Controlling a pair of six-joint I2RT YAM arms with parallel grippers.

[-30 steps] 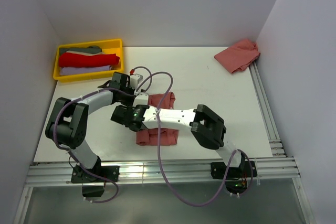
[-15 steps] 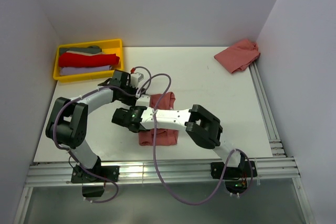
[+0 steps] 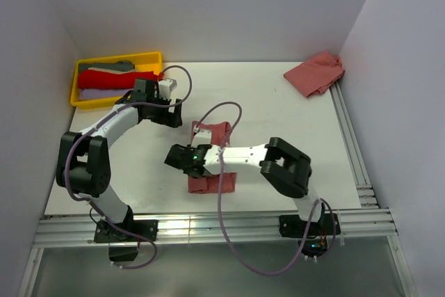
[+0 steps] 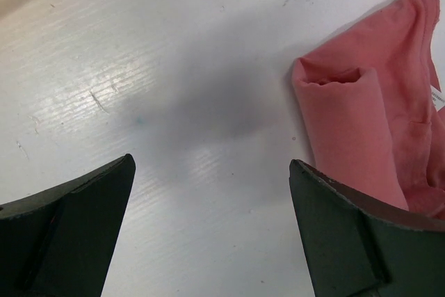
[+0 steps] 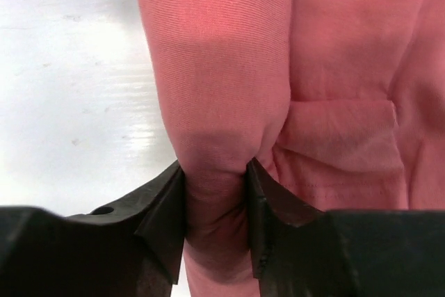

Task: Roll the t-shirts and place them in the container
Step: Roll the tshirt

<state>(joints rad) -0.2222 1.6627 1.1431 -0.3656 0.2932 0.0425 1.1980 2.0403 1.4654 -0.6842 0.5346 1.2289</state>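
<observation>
Right gripper [image 5: 215,172]: my two dark fingers are pinched onto the rolled left edge of the partly rolled salmon-red soft-cloth t-shirt [image 5: 222,67], one finger on each side of the roll and both touching it. In the top view this gripper [image 3: 186,160] sits at the shirt's 9 o'clock edge, and the shirt [image 3: 215,132] lies on the white table [image 3: 278,116], running from 12 to 6 o'clock under my forearm.

Left gripper [image 4: 212,165]: jaws spread wide, nothing between them, only bare table below. In the left wrist view the same shirt [image 4: 354,123] lies at 2 o'clock of the gap, its rolled end open toward me, and passes behind my right-hand finger. From above, this gripper [image 3: 172,110] is apart from the shirt, which lies at its 4 o'clock.

A second salmon-red t-shirt [image 3: 316,73] lies crumpled at the table's 1 o'clock corner, well apart from both grippers. A yellow plastic tray [image 3: 115,57] with folded cloths sits at 11 o'clock.
</observation>
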